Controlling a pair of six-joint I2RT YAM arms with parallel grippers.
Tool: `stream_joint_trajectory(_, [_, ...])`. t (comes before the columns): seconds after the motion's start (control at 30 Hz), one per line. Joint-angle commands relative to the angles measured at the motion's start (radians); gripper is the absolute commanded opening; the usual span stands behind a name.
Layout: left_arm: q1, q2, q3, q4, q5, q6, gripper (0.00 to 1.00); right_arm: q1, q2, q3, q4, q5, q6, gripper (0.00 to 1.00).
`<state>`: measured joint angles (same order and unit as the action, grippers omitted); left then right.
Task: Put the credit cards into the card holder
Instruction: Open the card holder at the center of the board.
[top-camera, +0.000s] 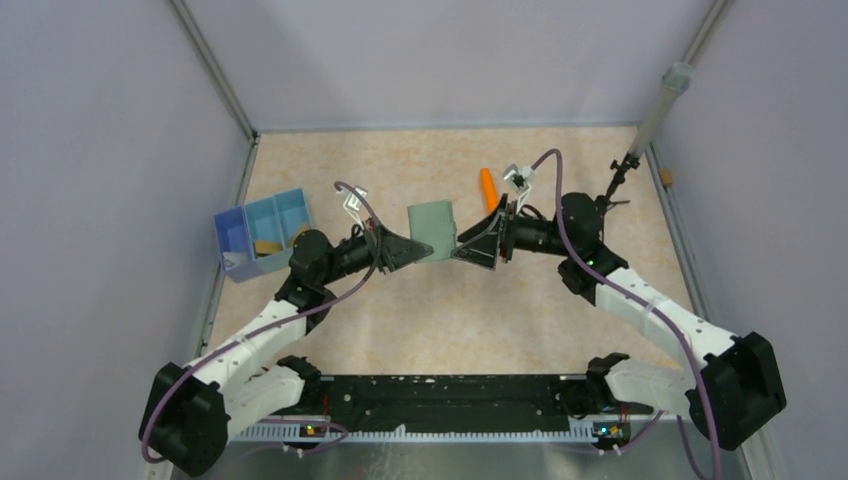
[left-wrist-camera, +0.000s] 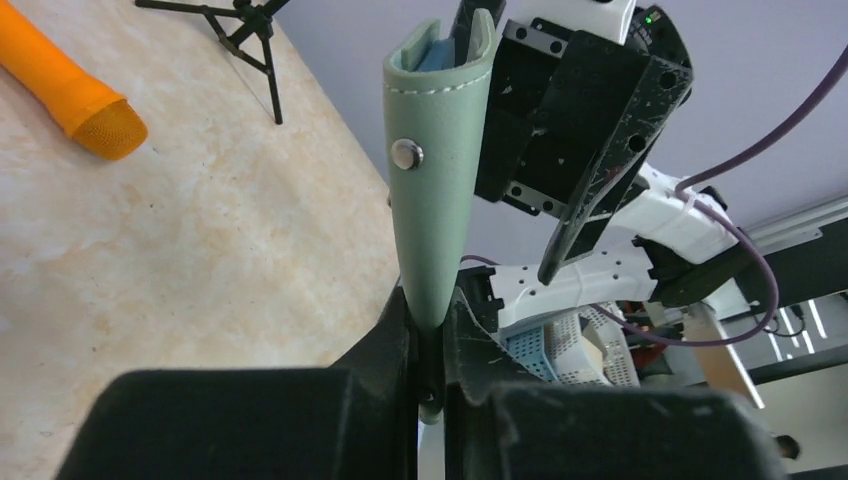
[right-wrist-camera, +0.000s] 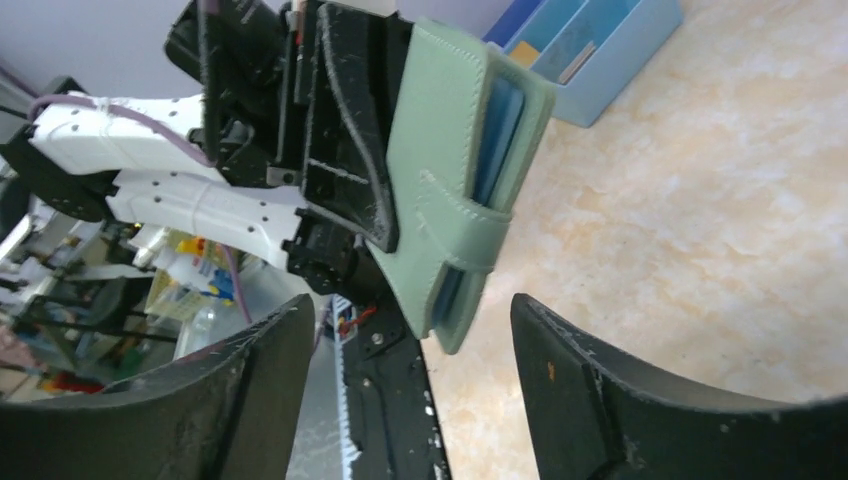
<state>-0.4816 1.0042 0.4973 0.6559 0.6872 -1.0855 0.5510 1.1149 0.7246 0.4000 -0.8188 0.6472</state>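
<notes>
The grey-green card holder (top-camera: 431, 230) hangs upright above the table's middle, between my two grippers. My left gripper (top-camera: 408, 250) is shut on its one edge; the left wrist view shows the holder (left-wrist-camera: 435, 200) with its stud rising from my closed left gripper (left-wrist-camera: 430, 330). My right gripper (top-camera: 466, 250) is open; in the right wrist view the holder (right-wrist-camera: 440, 170), pale blue inside, has its lower corner between the spread jaws of my right gripper (right-wrist-camera: 410, 305), touching neither. A gold-tan credit card (top-camera: 266, 246) lies in the blue tray.
The blue three-compartment tray (top-camera: 247, 222) stands at the left and also shows in the right wrist view (right-wrist-camera: 610, 55). An orange cylinder (top-camera: 488, 186) lies behind the right gripper. A small black tripod (top-camera: 618, 180) stands back right. Walls close in the table.
</notes>
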Motion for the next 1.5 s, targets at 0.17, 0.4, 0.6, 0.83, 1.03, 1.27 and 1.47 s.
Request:
stream_joint_trajectory(0.17, [-0.026,-0.189,0.086,-0.410,0.059,0.382,0.00,0.012,-0.028,0.112,-0.173,0.081,-0.134,0.83])
stream_joint_trajectory(0.4, [-0.062,-0.173,0.107,-0.496,0.055,0.425,0.00,0.040,0.039,0.137,-0.061,0.047,-0.089,0.81])
stream_joint_trajectory(0.6, [-0.094,-0.127,0.141,-0.544,0.010,0.460,0.00,0.081,0.078,0.161,-0.068,0.060,-0.106,0.64])
stream_joint_trajectory(0.83, [-0.099,-0.107,0.174,-0.619,-0.088,0.454,0.34,0.090,0.065,0.198,-0.238,0.147,-0.255,0.00])
stream_joint_trajectory(1.03, [-0.095,-0.152,0.230,-0.763,-0.332,0.345,0.97,0.095,-0.016,0.181,-0.316,0.391,-0.432,0.00])
stream_joint_trajectory(1.27, [-0.021,-0.140,0.274,-0.813,-0.431,-0.008,0.99,0.206,-0.103,0.060,-0.154,0.687,-0.637,0.00])
stream_joint_trajectory(1.47, [0.048,-0.159,0.222,-0.717,-0.448,-0.252,0.99,0.387,-0.108,0.004,-0.029,0.875,-0.858,0.00])
